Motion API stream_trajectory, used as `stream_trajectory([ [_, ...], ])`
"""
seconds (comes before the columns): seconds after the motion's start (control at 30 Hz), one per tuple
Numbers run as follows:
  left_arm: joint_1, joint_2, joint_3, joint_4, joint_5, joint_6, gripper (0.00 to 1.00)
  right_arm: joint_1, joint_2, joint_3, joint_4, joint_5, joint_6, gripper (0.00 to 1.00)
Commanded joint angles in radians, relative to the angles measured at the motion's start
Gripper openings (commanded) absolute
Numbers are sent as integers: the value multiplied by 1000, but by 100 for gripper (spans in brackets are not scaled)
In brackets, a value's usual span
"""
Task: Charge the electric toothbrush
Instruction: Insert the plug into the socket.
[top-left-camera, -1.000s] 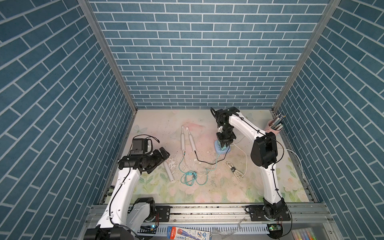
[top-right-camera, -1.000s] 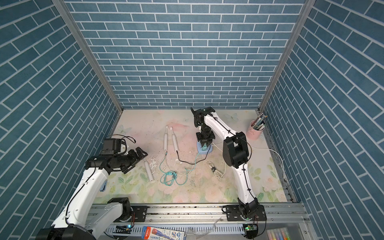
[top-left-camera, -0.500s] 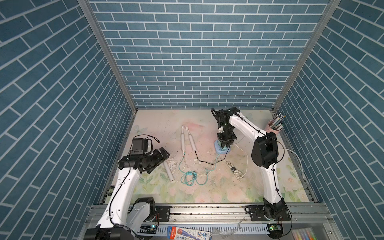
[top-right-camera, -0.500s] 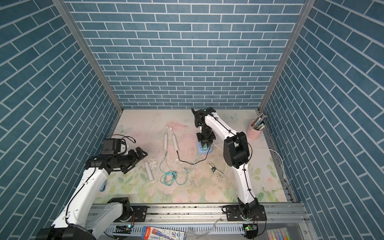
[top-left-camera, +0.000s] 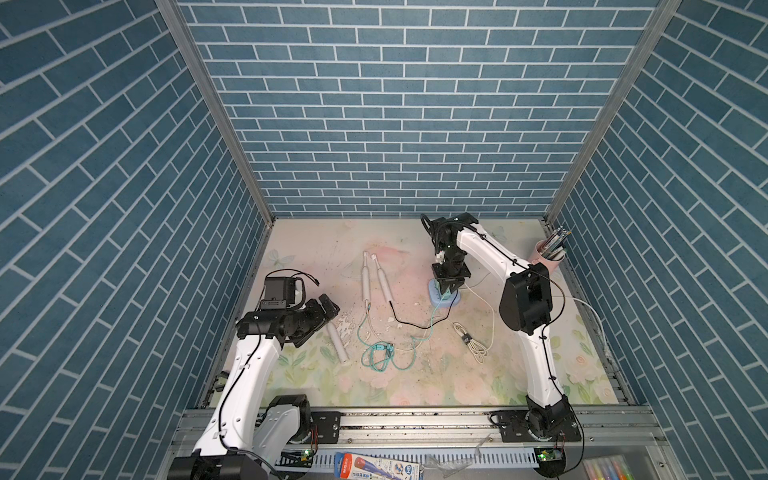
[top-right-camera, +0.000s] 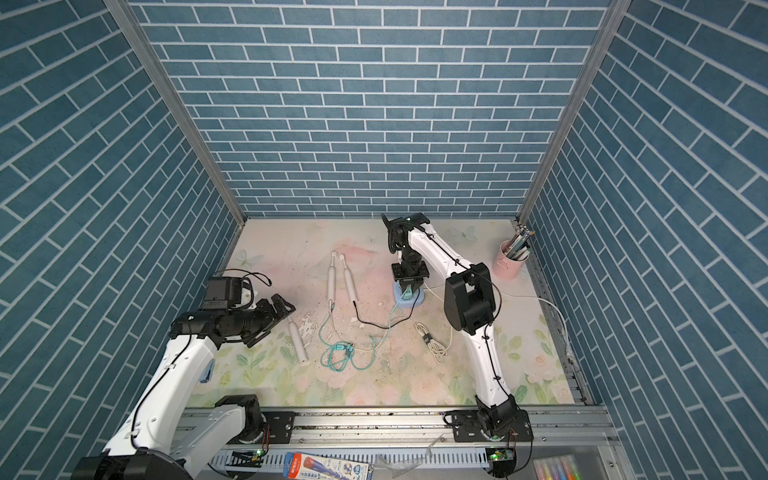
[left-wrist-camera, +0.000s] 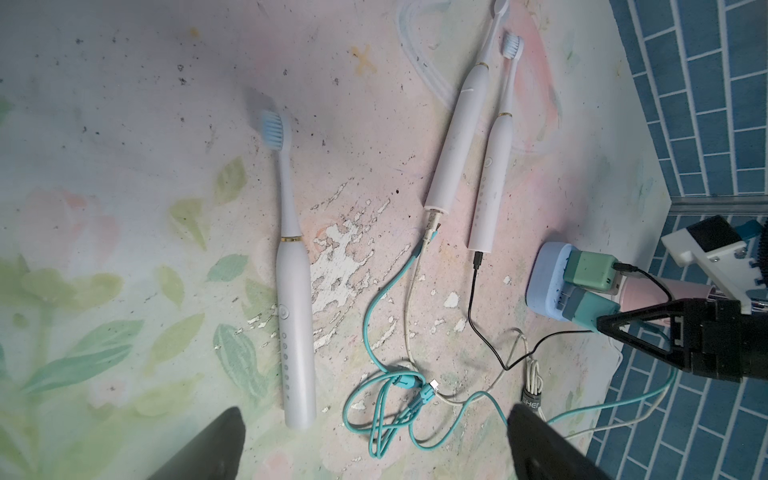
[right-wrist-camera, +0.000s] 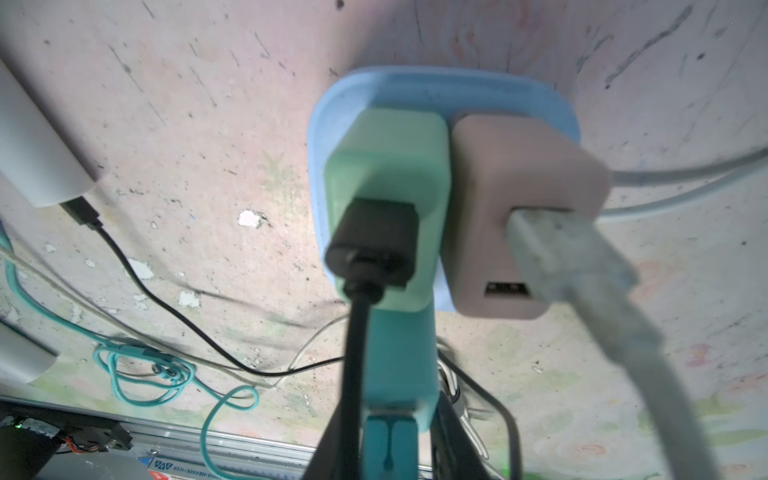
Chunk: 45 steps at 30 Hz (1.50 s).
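Three white electric toothbrushes lie flat on the floral mat. One (top-left-camera: 337, 343) (left-wrist-camera: 295, 324) lies alone, with no cable at its base, just in front of my open left gripper (top-left-camera: 328, 309) (left-wrist-camera: 374, 411). The other two (top-left-camera: 365, 279) (top-left-camera: 384, 280) lie side by side further back, with cable ends at their bases. My right gripper (top-left-camera: 446, 291) (right-wrist-camera: 390, 424) points down and is shut on a teal adapter (right-wrist-camera: 399, 365) at the blue power strip (top-left-camera: 444, 300) (right-wrist-camera: 436, 89). A green adapter (right-wrist-camera: 386, 166) with a black plug and a pink adapter (right-wrist-camera: 519, 174) are plugged in beside it.
A coiled teal cable (top-left-camera: 380, 353) and a black cable (top-left-camera: 409, 324) sprawl between the toothbrushes and the strip. A bundled white cable (top-left-camera: 471, 343) lies in front of the strip. A pink cup (top-left-camera: 550, 255) of pens stands at the back right corner.
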Motion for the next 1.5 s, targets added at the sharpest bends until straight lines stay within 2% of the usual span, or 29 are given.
stream_trajectory([
  [0.0,7,3,-9,-8,2,12,100,-4,42,8,14,0,17,0],
  [0.33,7,8,-12,-5,4,11,100,-6,51,33,36,73,56,0],
  [0.97,7,11,-13,-4,7,9,100,9,110,17,81,121,69,0],
  [1.17,7,14,-12,-6,3,11,100,32,34,47,75,106,67,0],
  [1.2,7,18,-12,-7,3,11,100,33,17,56,68,110,66,1],
  [1.3,7,23,-11,-8,4,11,99,33,-38,36,82,101,60,20],
  [1.33,7,23,-10,-10,4,10,100,33,-48,29,84,98,56,29],
  [1.47,7,25,-8,-13,1,12,100,35,-72,-10,104,56,48,48],
])
